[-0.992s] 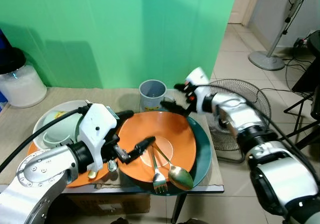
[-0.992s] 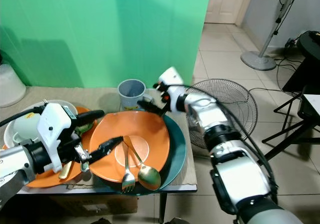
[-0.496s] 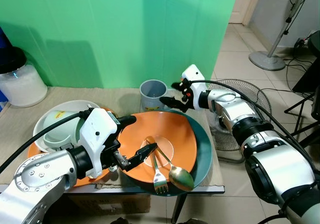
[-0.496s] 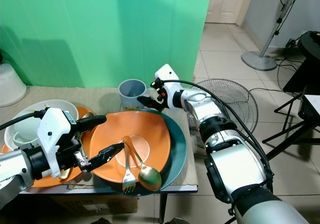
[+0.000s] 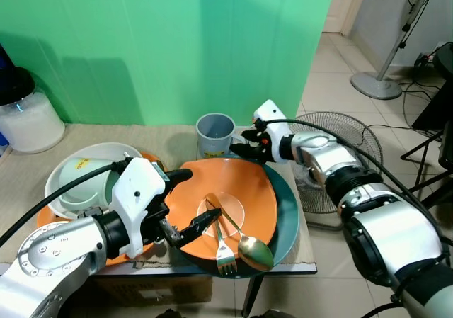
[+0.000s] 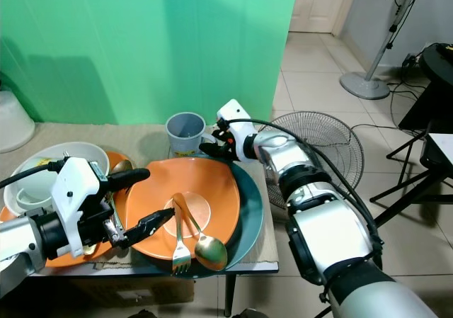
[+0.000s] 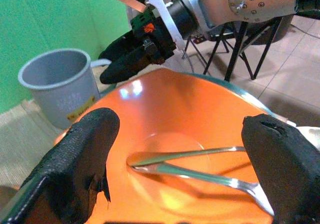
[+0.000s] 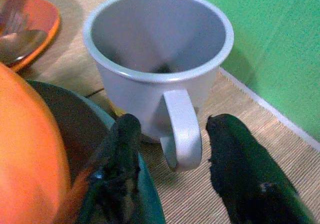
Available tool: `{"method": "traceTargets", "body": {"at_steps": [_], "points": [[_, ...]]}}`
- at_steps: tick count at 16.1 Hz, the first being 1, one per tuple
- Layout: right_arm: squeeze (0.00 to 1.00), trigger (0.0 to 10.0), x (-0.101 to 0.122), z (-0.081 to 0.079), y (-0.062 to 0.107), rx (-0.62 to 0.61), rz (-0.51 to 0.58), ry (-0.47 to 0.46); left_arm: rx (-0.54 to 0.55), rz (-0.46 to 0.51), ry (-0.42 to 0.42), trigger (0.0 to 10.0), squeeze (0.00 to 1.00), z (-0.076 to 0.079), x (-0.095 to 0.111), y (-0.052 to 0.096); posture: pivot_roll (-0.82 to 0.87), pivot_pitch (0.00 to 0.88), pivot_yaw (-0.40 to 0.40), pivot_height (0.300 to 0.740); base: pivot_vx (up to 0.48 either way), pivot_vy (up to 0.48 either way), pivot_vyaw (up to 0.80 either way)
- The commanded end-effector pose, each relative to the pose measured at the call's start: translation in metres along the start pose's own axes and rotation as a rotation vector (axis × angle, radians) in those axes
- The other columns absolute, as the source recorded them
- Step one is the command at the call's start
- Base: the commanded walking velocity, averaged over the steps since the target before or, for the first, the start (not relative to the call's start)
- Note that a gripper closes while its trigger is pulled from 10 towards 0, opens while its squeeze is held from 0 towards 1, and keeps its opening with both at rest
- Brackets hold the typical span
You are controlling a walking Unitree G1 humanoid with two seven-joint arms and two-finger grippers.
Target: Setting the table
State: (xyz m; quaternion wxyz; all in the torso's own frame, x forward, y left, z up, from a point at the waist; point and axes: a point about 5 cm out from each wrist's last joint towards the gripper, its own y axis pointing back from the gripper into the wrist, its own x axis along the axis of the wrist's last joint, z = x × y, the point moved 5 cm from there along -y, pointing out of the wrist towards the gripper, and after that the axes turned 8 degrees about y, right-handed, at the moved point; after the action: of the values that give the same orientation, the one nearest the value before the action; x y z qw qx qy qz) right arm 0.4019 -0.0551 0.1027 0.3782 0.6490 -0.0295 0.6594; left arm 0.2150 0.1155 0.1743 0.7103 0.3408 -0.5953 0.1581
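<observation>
Right hand (image 8: 172,149) at mug (image 5: 216,134) handle, fingers spread, 1 on each side.
Left hand (image 5: 185,201) open over orange plate (image 5: 248,183) holding fork (image 5: 224,247) and spoon (image 5: 249,243) on counter (image 5: 35,169).

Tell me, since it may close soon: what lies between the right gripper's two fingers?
The handle of the grey mug lies between the right gripper's open fingers, as the right wrist view shows.

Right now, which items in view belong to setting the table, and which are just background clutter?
Job items: grey mug, its handle between the open fingers of the right gripper; orange plate on the teal plate; fork; spoon; white bowl; left gripper, open over the orange plate.

Lying about: floor fan; white container.
</observation>
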Motion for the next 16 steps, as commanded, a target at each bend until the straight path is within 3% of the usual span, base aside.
{"method": "traceTargets", "body": {"at_steps": [1, 5, 6, 11, 16], "points": [[0.00, 2.2, 0.007, 0.006, 0.001, -0.020, 0.002, -0.004, -0.001, 0.000, -0.017, 10.0, 0.00, 0.001, 0.002, 0.001, 0.05, 0.000, -0.033, 0.740, 0.000, 0.000, 0.00], [0.00, 1.8, 0.006, 0.003, -0.001, -0.014, -0.012, -0.010, -0.008, -0.007, -0.013, 10.0, 0.00, 0.003, 0.000, 0.002, 0.05, 0.000, -0.036, 0.740, 0.000, 0.000, 0.00], [0.00, 0.0, 0.007, 0.004, -0.001, -0.022, -0.009, -0.020, -0.009, -0.008, -0.014, 10.0, 0.00, 0.003, 0.000, 0.002, 0.05, 0.000, -0.036, 0.740, 0.000, 0.000, 0.00], [0.00, 0.0, 0.011, 0.006, -0.002, -0.033, 0.004, -0.031, -0.007, -0.009, -0.016, 10.0, 0.00, 0.002, 0.001, 0.001, 0.05, 0.000, -0.032, 0.740, 0.000, 0.000, 0.00], [0.00, 0.0, 0.027, 0.010, 0.001, -0.037, 0.094, -0.044, 0.001, -0.005, -0.027, 10.0, 0.00, -0.002, 0.002, 0.001, 0.05, 0.000, -0.024, 0.740, 0.000, 0.000, 0.00]]}}
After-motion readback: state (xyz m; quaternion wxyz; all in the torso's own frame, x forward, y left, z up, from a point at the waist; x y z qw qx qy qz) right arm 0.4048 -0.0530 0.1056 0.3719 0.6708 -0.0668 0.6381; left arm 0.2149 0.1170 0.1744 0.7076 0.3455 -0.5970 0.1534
